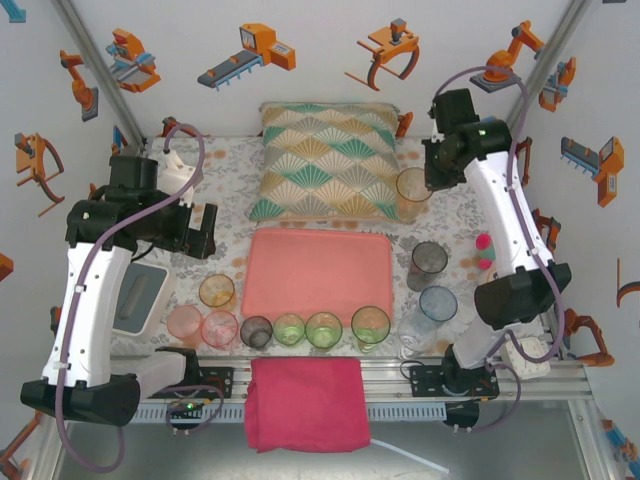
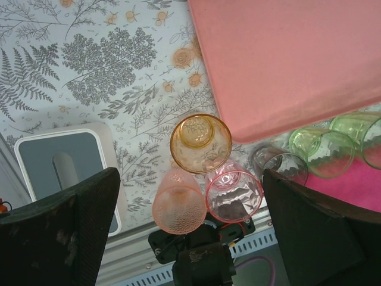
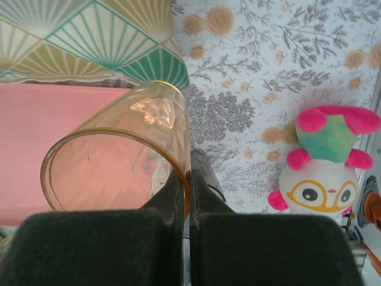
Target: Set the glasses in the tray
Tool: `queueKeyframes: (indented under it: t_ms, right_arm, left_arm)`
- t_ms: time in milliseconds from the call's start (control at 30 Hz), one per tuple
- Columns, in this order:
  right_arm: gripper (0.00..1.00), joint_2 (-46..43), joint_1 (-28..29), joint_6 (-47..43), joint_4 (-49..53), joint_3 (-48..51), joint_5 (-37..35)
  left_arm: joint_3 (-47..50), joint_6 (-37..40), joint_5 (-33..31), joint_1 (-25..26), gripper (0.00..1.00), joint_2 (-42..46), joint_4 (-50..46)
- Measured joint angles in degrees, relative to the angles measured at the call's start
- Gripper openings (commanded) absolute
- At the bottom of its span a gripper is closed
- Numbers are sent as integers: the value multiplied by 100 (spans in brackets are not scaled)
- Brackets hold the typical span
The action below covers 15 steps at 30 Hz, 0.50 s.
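The amber glass is clamped by its rim in the right gripper, both fingers pinched tight on the wall. In the top view it is seen at upper right, just right of the cushion and above the tray's upper right corner. It is off the table. A stuffed toy is seen at the right of the right wrist view.

The tray lies mid-frame in the top view; all the glasses are outside it. Along its lower edge a row is lined up: two pink glasses, a grey glass and three green glasses. A second amber glass is set at the tray's lower left corner. A clear glass, a blue glass and another grey glass are grouped right of the tray.

The left gripper is spread wide, gripping nothing, left of the tray, above the second amber glass and the pink ones. A white box is at lower left. A magenta cloth is draped below the tray.
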<state>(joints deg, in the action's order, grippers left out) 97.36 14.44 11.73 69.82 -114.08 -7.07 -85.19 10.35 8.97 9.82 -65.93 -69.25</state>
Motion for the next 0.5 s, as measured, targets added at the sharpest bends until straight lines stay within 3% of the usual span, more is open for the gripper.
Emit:
queueKeyframes:
  t_ms: [267, 500]
  right_arm:
    - [0, 232, 608, 24, 275, -415, -55]
    - [0, 166, 715, 140, 280, -240, -24]
  left_arm:
    - [4, -63, 4, -11, 97, -2, 98]
    - [2, -131, 59, -17, 97, -42, 118]
